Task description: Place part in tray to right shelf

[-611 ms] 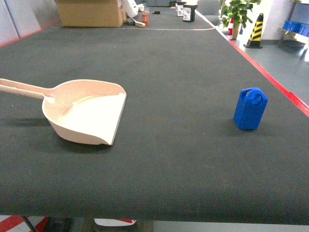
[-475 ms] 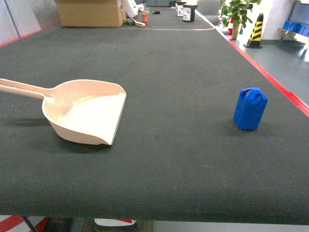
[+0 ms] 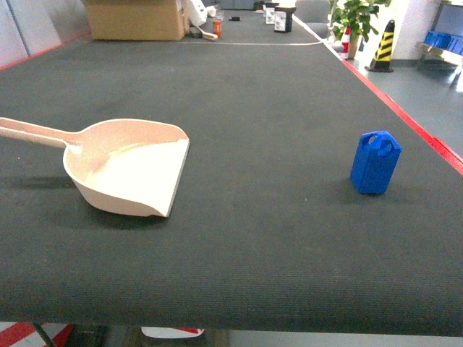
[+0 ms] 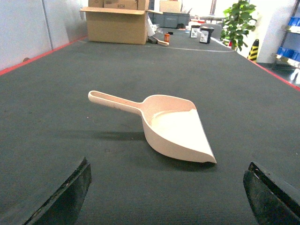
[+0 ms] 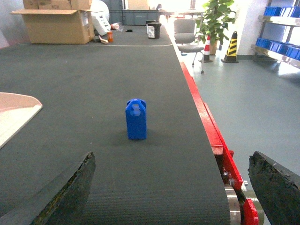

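Note:
The blue part (image 3: 375, 163) stands upright on the dark belt near its right edge; in the right wrist view the part (image 5: 136, 119) is ahead of my open right gripper (image 5: 171, 192), well apart from it. The beige tray (image 3: 130, 173) lies on the left of the belt, handle pointing left. In the left wrist view the tray (image 4: 176, 129) rests just beyond my open left gripper (image 4: 166, 197), nothing between the fingers. Neither gripper shows in the head view. The right shelf is in view.
The belt's red side rail (image 5: 211, 131) runs along the right edge, with floor beyond. A cardboard box (image 3: 135, 18) and small items sit at the belt's far end. A plant (image 5: 215, 18) and a striped cone (image 3: 383, 47) stand on the floor at the right.

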Motion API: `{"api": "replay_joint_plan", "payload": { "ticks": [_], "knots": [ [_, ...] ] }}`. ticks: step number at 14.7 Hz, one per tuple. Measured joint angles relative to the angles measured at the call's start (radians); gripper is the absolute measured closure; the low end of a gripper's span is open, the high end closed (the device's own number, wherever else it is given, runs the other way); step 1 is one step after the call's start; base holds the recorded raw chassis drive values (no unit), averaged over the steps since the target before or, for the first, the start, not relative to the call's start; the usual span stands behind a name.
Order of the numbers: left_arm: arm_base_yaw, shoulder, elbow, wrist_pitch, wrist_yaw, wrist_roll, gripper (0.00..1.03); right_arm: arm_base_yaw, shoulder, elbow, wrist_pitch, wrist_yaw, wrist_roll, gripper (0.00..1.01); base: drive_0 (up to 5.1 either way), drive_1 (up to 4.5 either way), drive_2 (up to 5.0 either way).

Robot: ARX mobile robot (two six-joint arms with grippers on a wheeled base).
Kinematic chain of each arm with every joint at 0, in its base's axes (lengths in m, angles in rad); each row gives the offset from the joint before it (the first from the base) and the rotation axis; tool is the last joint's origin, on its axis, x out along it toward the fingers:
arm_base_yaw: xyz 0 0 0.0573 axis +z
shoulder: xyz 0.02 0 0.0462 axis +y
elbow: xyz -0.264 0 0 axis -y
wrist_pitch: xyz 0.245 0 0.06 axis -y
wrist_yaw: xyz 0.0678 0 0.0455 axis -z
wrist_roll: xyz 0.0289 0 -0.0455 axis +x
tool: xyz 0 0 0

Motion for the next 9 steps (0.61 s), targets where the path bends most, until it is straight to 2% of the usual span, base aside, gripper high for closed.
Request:
{"api": "replay_joint_plan", "payload": {
  "ticks": [9],
  "knots": [
    [0.000, 0.000, 0.000, 0.000, 0.000, 0.000, 0.05, 0.000, 0.000, 0.000, 0.000, 0.000, 0.000, 0.03, 0.0, 0.00, 0.0]
  ]
}}
